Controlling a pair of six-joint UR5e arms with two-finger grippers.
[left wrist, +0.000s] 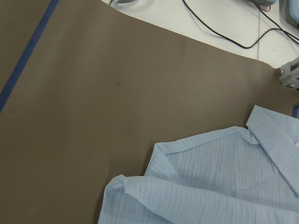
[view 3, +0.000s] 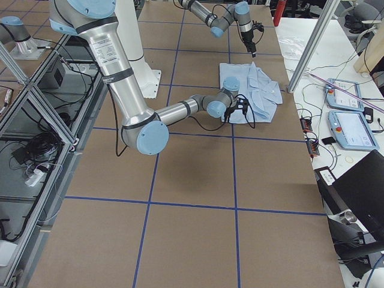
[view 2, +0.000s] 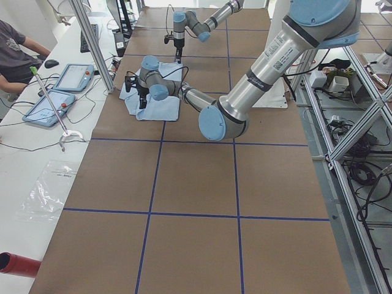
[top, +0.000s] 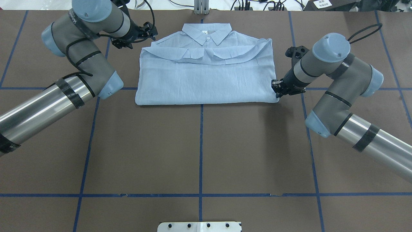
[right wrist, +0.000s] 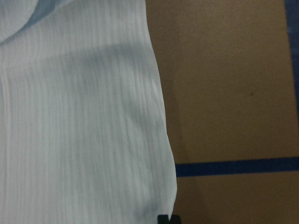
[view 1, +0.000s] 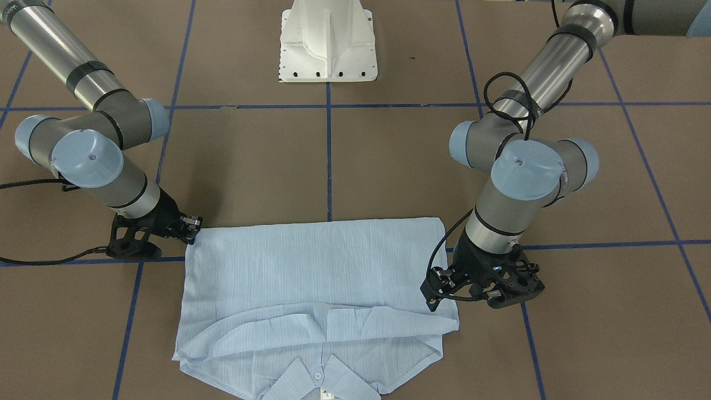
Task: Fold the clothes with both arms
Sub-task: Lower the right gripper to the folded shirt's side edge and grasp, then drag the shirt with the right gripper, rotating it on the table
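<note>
The pale-blue striped shirt (top: 206, 77) lies flat on the brown table, folded, with its collar (top: 206, 32) at the far edge and the hem folded up over its front. My left gripper (top: 150, 30) hovers just left of the shirt's far-left shoulder corner, apart from the cloth, and looks open and empty. In the front-facing view it (view 1: 436, 289) sits beside the shirt (view 1: 316, 266). My right gripper (top: 276, 88) is low at the shirt's right edge near the front corner and is closed. A black fingertip (right wrist: 168, 218) shows at the cloth's edge (right wrist: 159, 116).
The white pedestal base (view 1: 329, 41) stands at the robot's side of the table. Blue tape lines (top: 201, 148) grid the brown surface. The table's far edge, with cables (left wrist: 224, 28) on a white bench, lies just behind the collar. An operator (view 2: 15, 49) sits near tablets.
</note>
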